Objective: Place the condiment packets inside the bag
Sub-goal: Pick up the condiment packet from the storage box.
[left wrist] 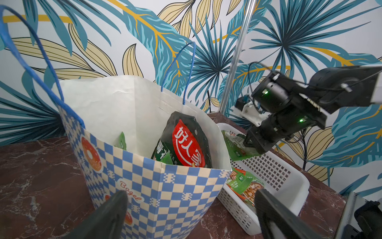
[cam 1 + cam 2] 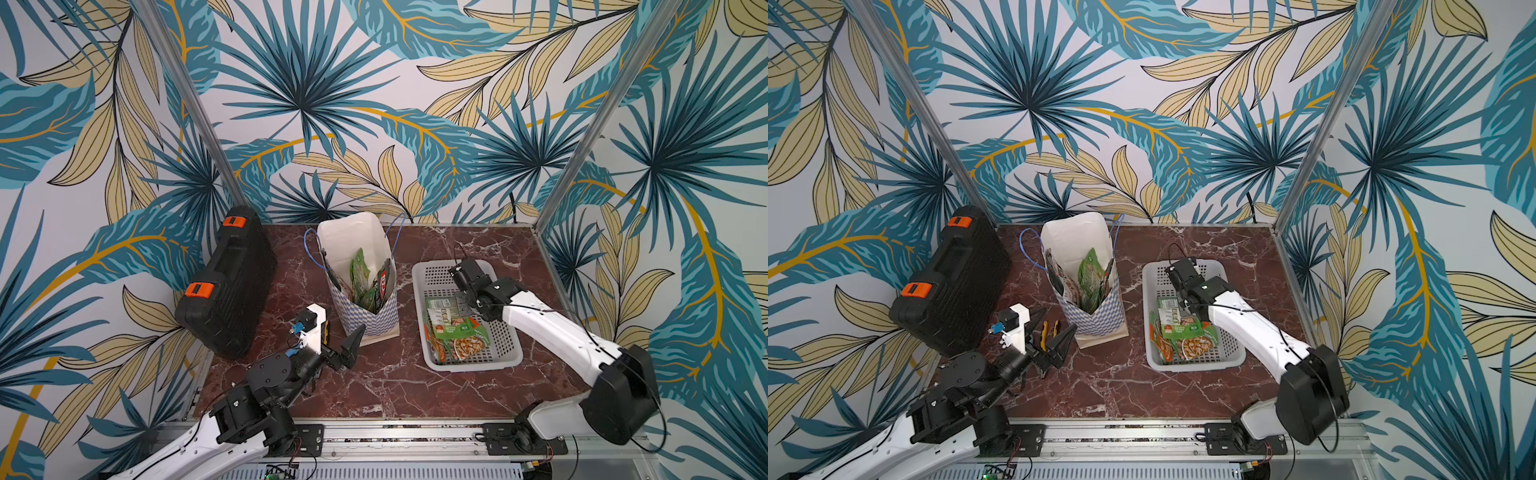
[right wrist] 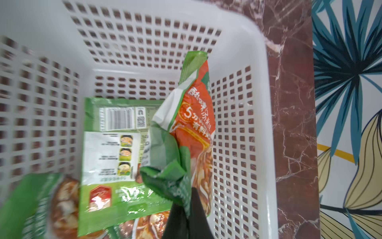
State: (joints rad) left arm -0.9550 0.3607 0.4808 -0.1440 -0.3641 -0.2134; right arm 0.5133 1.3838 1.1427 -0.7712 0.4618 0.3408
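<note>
The bag [image 2: 365, 316] stands upright and open at mid-table, seen in both top views [image 2: 1096, 320]. Several condiment packets [image 2: 359, 278] stand inside it, among them a dark one with a red logo [image 1: 186, 142]. My left gripper [image 2: 338, 336] is open just in front of the bag's checkered side [image 1: 144, 196], touching nothing. My right gripper [image 3: 189, 198] is down in the white basket [image 3: 144, 31], shut on a crumpled green-orange packet [image 3: 186, 124]. More green-orange packets [image 2: 457, 332] lie flat in the basket under it.
A black tool case [image 2: 228, 282] with orange latches leans at the table's left edge, close to my left arm. The white basket [image 2: 473, 365] sits right of the bag with a narrow gap between them. Aluminium posts stand at both back corners.
</note>
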